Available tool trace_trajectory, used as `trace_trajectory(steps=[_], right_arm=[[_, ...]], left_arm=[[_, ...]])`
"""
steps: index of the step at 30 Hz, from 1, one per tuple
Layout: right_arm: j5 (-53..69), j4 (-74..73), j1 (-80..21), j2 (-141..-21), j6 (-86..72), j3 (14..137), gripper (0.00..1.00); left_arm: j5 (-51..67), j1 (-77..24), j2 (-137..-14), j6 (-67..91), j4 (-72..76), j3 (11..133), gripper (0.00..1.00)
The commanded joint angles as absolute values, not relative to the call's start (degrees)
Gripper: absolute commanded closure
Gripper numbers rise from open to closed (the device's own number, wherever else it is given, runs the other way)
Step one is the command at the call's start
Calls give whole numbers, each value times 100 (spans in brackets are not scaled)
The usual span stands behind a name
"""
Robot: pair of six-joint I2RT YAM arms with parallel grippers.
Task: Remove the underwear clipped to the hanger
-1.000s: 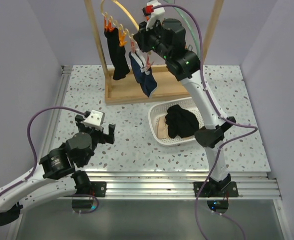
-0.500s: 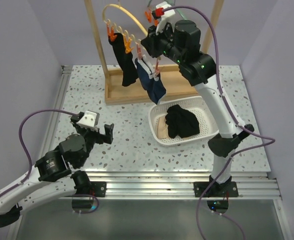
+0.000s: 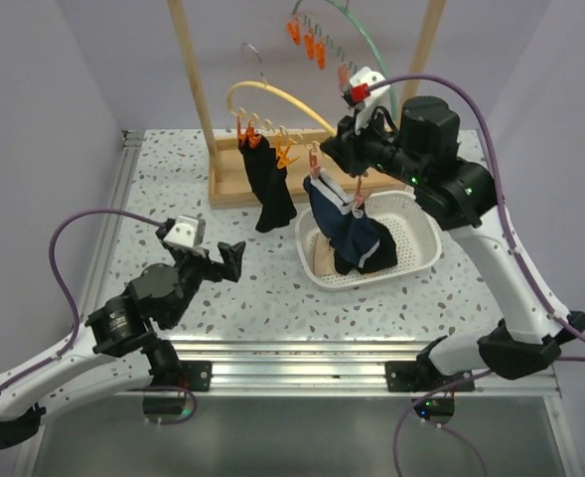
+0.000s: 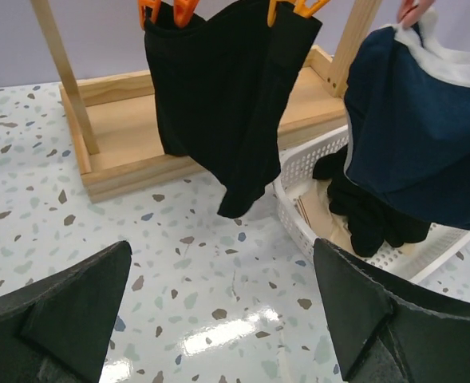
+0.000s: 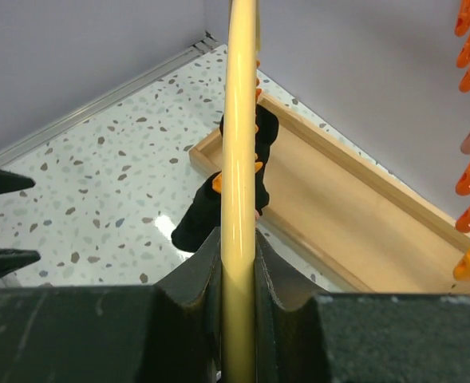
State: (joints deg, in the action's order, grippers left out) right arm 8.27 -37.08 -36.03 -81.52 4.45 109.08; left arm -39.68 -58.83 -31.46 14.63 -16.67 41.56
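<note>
My right gripper (image 3: 347, 139) is shut on the pale yellow hanger (image 3: 277, 97), whose bar runs between the jaws in the right wrist view (image 5: 239, 120). Off the rack, the hanger carries a black underwear (image 3: 272, 194) on orange clips and a navy blue underwear with white trim (image 3: 342, 224). The navy one hangs over the white basket (image 3: 419, 221). The basket holds a black garment (image 3: 376, 250) and a beige one (image 3: 322, 260). My left gripper (image 3: 218, 256) is open and empty, high over the table. It faces the black underwear (image 4: 227, 104) and the navy one (image 4: 418, 136).
A wooden rack with two posts and a tray base (image 3: 234, 185) stands at the back. A green hanger with orange clips (image 3: 317, 40) still hangs from its top. The basket rim (image 4: 298, 207) is to the right of my left gripper. Grey walls close in both sides.
My right arm has pulled the yellow hanger off the rack, forward and down, so the navy underwear now hangs over the basket. My left gripper has shifted slightly right.
</note>
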Motion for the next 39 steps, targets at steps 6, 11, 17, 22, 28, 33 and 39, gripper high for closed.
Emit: trace_trajectory(steps=[6, 11, 17, 22, 28, 33, 39], right_arm=[[1485, -3647, -3577, -6259, 1133, 9898, 100], [1687, -4139, -3577, -5627, 1502, 9738, 100], [1872, -4193, -3577, -5362, 1442, 9493, 100], [1960, -4105, -3577, -5265, 1327, 9369, 100], [1977, -4043, -3586, -5273, 1257, 9299, 100], [1986, -4043, -3586, -5309, 1248, 9334, 100], [2030, -4043, -3577, -5361, 1248, 9343, 100]], left_arm=[[-3332, -5792, -3208, 1433, -71, 3753, 0], [-2691, -5372, -3506, 1257, 675, 3823, 0], [-1268, -4310, -4218, 1178, 1027, 4385, 2], [-28, -3587, -4736, 1257, 1134, 4684, 7], [44, -3252, -5009, 1222, 1020, 4869, 16], [-315, -3208, -5264, 1055, 589, 5159, 35], [-589, -3208, -5545, 844, 510, 5238, 39]])
